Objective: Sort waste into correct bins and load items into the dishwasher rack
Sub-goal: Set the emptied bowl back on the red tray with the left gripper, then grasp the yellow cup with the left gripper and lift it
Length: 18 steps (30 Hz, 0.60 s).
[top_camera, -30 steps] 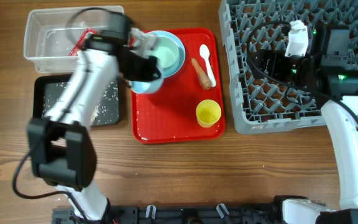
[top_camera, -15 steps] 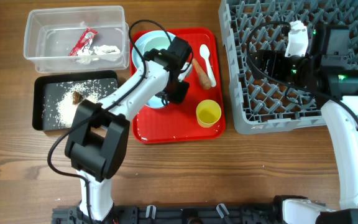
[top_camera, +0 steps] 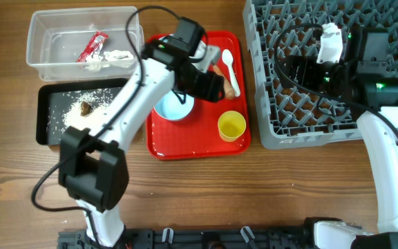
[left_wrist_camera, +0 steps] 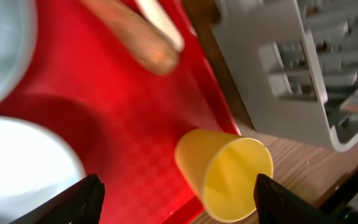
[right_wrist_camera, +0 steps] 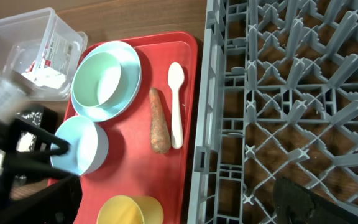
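My left gripper (top_camera: 211,84) hangs open over the red tray (top_camera: 199,142), above the orange-brown carrot-like stick (left_wrist_camera: 138,40) and white spoon (top_camera: 228,66), holding nothing. The yellow cup (left_wrist_camera: 225,174) stands in front and to the right of its fingers (left_wrist_camera: 82,199). One pale blue bowl (top_camera: 173,109) sits alone on the tray. Another bowl (right_wrist_camera: 103,79) rests in the light blue plate (right_wrist_camera: 126,93). The clear tub (top_camera: 47,59) holds a red wrapper (top_camera: 92,47) and tissue (top_camera: 116,57). Rice and a brown lump (top_camera: 85,107) lie in the black tray (top_camera: 43,117). My right gripper (right_wrist_camera: 176,194) is open over the grey rack (top_camera: 337,117).
The rack's near wall (left_wrist_camera: 272,68) stands right beside the red tray's right edge. Bare wooden table (top_camera: 254,194) stretches along the front. The left arm (top_camera: 126,104) crosses over the black tray and the red tray's left side.
My left gripper let go of the pale blue bowl, which now stands on the red tray. It opened and swung right, toward the carrot stick and spoon. The right arm stayed still.
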Each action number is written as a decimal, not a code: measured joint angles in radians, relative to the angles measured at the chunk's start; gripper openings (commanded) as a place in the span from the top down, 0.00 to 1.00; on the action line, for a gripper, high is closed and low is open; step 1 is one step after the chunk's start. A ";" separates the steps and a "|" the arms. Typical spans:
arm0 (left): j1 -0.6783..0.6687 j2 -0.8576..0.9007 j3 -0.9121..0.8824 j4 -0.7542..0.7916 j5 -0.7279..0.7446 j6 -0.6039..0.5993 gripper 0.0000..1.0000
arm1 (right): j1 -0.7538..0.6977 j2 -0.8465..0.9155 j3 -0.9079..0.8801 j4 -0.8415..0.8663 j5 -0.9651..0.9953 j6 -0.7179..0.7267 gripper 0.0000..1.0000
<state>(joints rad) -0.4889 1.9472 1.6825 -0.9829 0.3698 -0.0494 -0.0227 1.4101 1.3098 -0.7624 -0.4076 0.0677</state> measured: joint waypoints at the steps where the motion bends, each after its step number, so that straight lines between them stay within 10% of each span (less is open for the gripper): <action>1: -0.033 0.020 0.000 0.000 -0.003 0.011 0.25 | 0.000 0.000 0.000 0.000 0.000 0.000 0.00; 7: -0.130 0.132 0.000 -0.037 -0.081 0.037 0.52 | 0.000 0.000 0.000 0.000 0.000 0.000 0.01; 10: -0.130 0.163 0.000 -0.052 -0.100 0.041 0.92 | 0.000 0.000 0.000 0.000 0.000 0.000 0.00; 18: -0.097 0.163 0.029 -0.077 -0.073 -0.010 0.96 | 0.000 0.000 0.000 0.001 -0.003 0.000 0.00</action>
<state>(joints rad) -0.5861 2.1101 1.7115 -1.0603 0.2966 -0.0589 -0.0227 1.4101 1.3098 -0.7616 -0.4107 0.0677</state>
